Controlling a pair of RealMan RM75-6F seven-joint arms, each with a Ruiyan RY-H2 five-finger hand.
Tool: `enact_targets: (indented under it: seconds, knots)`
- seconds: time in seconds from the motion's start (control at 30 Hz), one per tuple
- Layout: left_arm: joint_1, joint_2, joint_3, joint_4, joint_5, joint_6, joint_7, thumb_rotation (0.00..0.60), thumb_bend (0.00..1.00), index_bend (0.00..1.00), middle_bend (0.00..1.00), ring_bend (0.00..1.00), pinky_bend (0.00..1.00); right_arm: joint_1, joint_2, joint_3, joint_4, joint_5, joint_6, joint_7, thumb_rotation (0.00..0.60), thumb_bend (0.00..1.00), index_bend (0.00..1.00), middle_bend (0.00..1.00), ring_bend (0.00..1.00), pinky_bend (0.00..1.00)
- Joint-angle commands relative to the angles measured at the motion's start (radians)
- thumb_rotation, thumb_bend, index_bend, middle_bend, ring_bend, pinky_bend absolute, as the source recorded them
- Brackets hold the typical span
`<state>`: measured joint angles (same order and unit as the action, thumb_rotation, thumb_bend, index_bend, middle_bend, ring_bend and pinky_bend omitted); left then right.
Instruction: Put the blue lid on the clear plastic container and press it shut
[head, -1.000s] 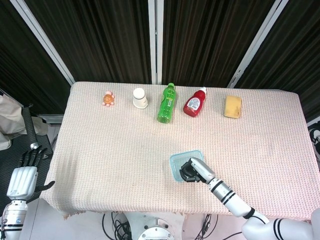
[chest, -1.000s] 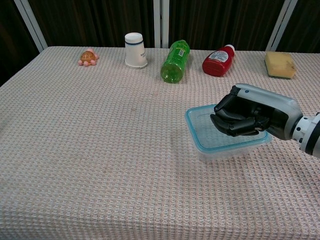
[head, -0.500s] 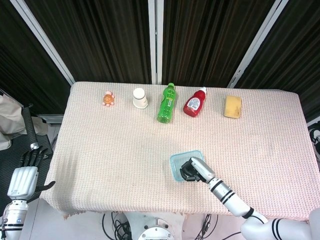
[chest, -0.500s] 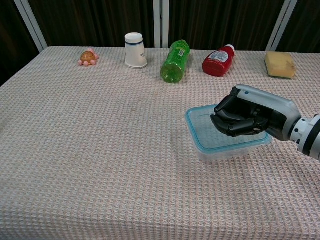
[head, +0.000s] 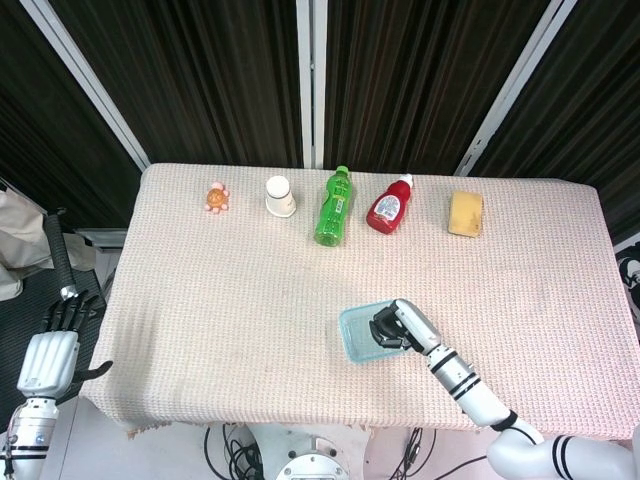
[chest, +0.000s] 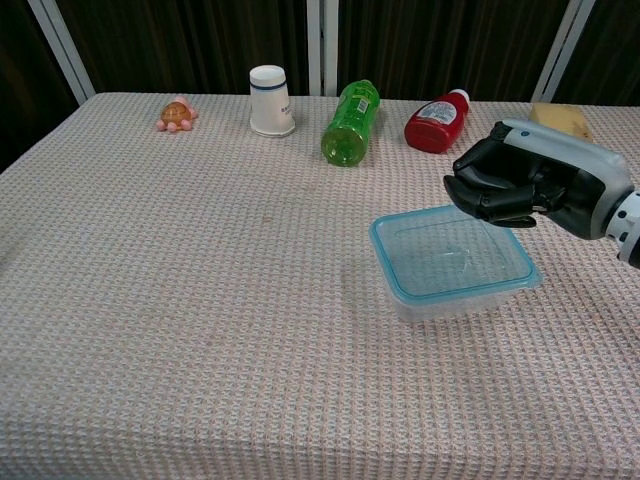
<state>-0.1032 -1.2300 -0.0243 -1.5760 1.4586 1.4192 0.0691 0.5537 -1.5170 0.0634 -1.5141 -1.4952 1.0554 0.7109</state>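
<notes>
The right hand (chest: 505, 186) hangs above the far right edge of the clear plastic container (chest: 453, 262), fingers curled in on nothing and clear of the lid, as the chest view shows. The blue lid (chest: 400, 262) sits on the container, its rim lying level all round; whether every edge is snapped down cannot be told from either view. The container lies directly below and slightly toward the robot's left of the right hand, near the front of the bench (chest: 200, 300), with its long axis running roughly left to right and skewed a little. The left hand (head: 52, 352) hangs off the bench's left edge, well apart from the container, fingers straight and holding nothing. The right hand is plainly the nearer. Judgement: the lid is placed, and any remaining press would be a straight drop from the right hand onto the far right portion of the rim. Along the far edge lie a green bottle (chest: 348, 122), a red sauce bottle (chest: 436, 121) and a white cup (chest: 270, 100), none obstructing.
</notes>
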Motion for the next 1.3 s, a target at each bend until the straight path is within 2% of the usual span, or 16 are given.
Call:
enact_targets:
  seconds: [0.03,0.3,0.67,1.07,1.3]
  knots:
    - [-0.001,0.000,0.000,-0.001,-0.001,-0.001,0.002,0.600,0.06,0.08,0.00,0.00,0.00,0.016,-0.006,0.018,0.025,0.025,-0.030,0.004,0.600,0.67,1.00,0.93,0.92,0.97]
    - [-0.001,0.002,0.000,-0.006,-0.005,-0.003,0.005,0.600,0.06,0.08,0.00,0.00,0.00,0.056,-0.060,0.031,0.096,0.063,-0.115,-0.005,0.600,0.68,1.00,0.93,0.91,0.97]
    - [-0.003,-0.002,0.001,0.002,-0.006,-0.007,-0.001,0.600,0.06,0.08,0.00,0.00,0.00,0.055,-0.088,0.026,0.123,0.074,-0.132,-0.020,0.600,0.68,1.00,0.93,0.91,0.97]
    - [-0.004,-0.003,0.002,0.006,-0.006,-0.008,-0.004,0.600,0.06,0.08,0.00,0.00,0.00,0.043,-0.094,0.028,0.131,0.068,-0.117,-0.012,0.600,0.68,1.00,0.93,0.91,0.97]
    - [-0.005,-0.003,0.001,0.005,-0.004,-0.007,-0.004,0.600,0.06,0.08,0.00,0.00,0.00,0.023,-0.055,0.039,0.082,0.039,-0.056,0.035,0.600,0.68,1.00,0.93,0.91,0.97]
